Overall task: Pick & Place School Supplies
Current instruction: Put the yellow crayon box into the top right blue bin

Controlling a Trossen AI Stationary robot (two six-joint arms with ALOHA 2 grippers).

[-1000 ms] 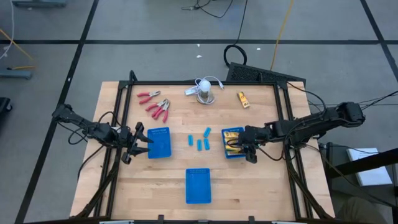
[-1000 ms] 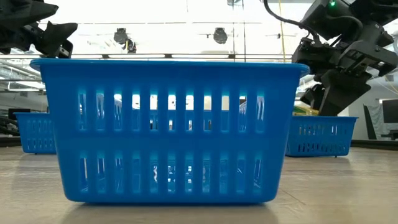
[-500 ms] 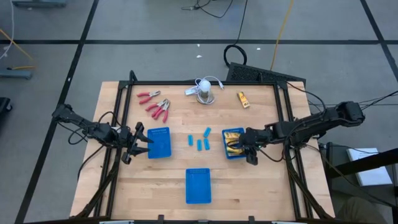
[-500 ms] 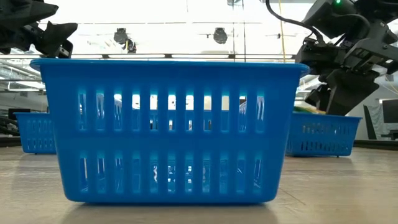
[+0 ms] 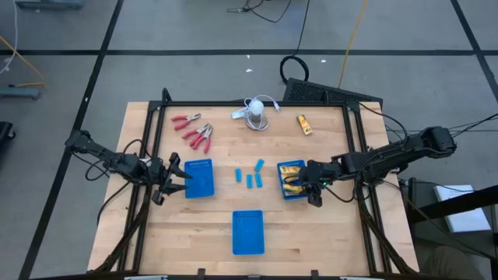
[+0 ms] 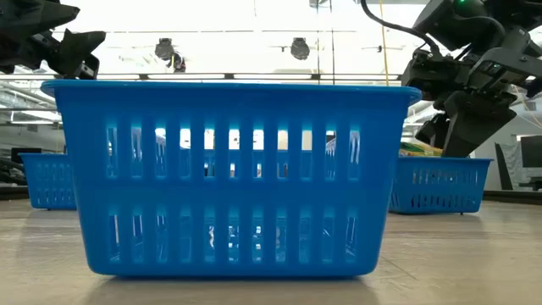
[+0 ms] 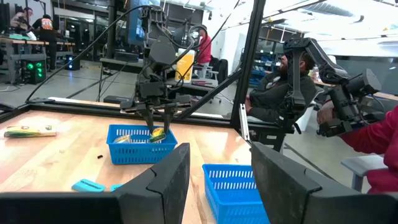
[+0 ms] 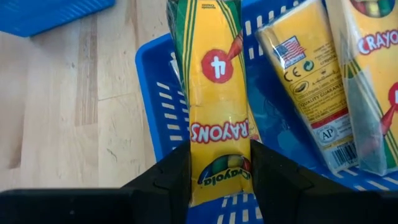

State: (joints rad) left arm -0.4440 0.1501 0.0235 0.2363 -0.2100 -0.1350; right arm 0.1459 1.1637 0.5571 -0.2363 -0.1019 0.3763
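My right gripper [image 5: 305,187] [image 8: 219,186] is over the right blue basket [image 5: 292,192] and shut on a yellow crayon box [image 8: 217,93]. Two more crayon boxes [image 8: 311,81] lie flat in that basket. Another yellow box [image 5: 304,124] lies on the far right of the table. Four light-blue blocks [image 5: 249,176] lie at the table's middle. Red-handled pliers [image 5: 194,132] lie far left. My left gripper [image 5: 177,177] [image 7: 214,186] hangs open beside the left blue basket [image 5: 201,178]. My right gripper pinches the crayon box between its two fingers [image 8: 168,180] at its logo end [image 8: 219,168], one finger on each long edge. It comes from the table's right, slanting down, with the box lying along the fingers. The box's other end [image 8: 202,18] points over the basket's rim.
A third blue basket [image 5: 248,232] [image 6: 229,178] stands near the table's near edge. A white round object with a cable [image 5: 257,115] sits at the far middle. A black frame [image 5: 156,140] borders the table. People [image 7: 292,93] sit beyond the table's right side.
My right gripper has shifted a little toward the table's right edge above the right basket, staying shut on the crayon box.
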